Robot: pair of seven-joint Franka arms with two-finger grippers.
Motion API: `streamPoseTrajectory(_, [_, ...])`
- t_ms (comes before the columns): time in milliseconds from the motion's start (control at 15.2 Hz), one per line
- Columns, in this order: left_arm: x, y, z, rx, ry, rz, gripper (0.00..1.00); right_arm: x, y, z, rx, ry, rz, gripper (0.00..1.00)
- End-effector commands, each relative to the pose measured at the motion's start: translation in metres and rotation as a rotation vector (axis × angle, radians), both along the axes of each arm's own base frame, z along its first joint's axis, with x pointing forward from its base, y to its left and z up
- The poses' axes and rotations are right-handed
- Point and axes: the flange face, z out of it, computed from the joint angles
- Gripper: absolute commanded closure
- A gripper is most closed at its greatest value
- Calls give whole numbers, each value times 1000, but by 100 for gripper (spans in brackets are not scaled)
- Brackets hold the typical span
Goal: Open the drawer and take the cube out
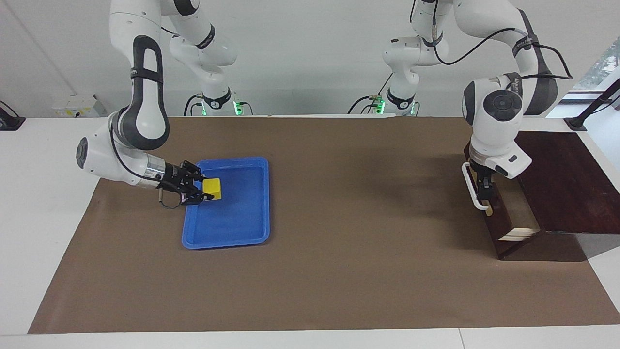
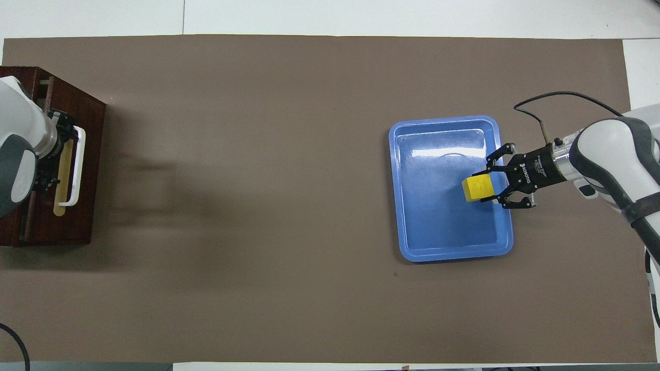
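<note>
The small bright yellow cube (image 1: 212, 188) sits between the fingers of my right gripper (image 1: 197, 186), over the blue plastic tray (image 1: 242, 223), at the tray's edge toward the right arm's end of the table. My black fingers (image 1: 193, 170) are pressed against two of the cube's opposite faces, so I am pinching it; whether its underside touches the tray floor or hangs just above it I cannot tell. In the overhead view the same cube (image 2: 478, 187) shows at the tips of that right gripper (image 2: 492, 183), which reaches in steeply downward across the rim of the shallow rectangular tray (image 2: 443, 242).

The dark brown wooden drawer (image 1: 508, 220) with its pale wood interior stands pulled out of its dark cabinet (image 1: 571, 189) at the left arm's end of the table. My left gripper (image 1: 484, 191) points straight down at the drawer's front, just beside the white bar handle (image 1: 471, 189). Its fingers sit close against the handle, but they do not grip the bar; whether they are spread or pressed together I cannot tell. From overhead the left gripper (image 2: 59, 149) lies next to the handle (image 2: 77, 165) and its brass strip (image 2: 63, 175).

Both stand on a brown paper sheet (image 1: 363, 252) that covers the white table (image 1: 43, 218).
</note>
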Motion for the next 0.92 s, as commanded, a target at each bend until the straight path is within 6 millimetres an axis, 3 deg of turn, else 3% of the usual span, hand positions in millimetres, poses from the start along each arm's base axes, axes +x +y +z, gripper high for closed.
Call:
streamPoseTrajectory(0, [-5,16,5,20,-5,-25,0,-5,-4,3,10,-40,-1,100])
streamPoseTrajectory(132, [-3,16,7,14,-4,-20,0,4,-12,-6,3,-70,-4,100])
streamPoseTrajectory(264, [5,-2,17,4,-26,-50,0,22,-12,-4,10,-108,-35,100])
streamPoseTrajectory(396, [21,-54,50,-125,-74,-58,0,34,-13,-2,30,-123,-57,100])
streamPoseTrajectory(462, [25,-77,79,-205,-73,-73,0,41,-9,-7,33,-127,-53,100])
streamPoseTrajectory(594, [17,-105,102,-282,-52,-219,0,43,-9,-11,35,-129,-52,100])
streamPoseTrajectory(660, [9,-109,117,-293,-25,-305,0,43,-12,-18,38,-132,-42,100])
streamPoseTrajectory(726, [-2,-125,120,-297,51,-450,0,44,-14,-23,35,-147,-36,100])
streamPoseTrajectory(858, [-24,-131,145,-316,124,-672,0,46,-19,-26,24,-159,-51,100])
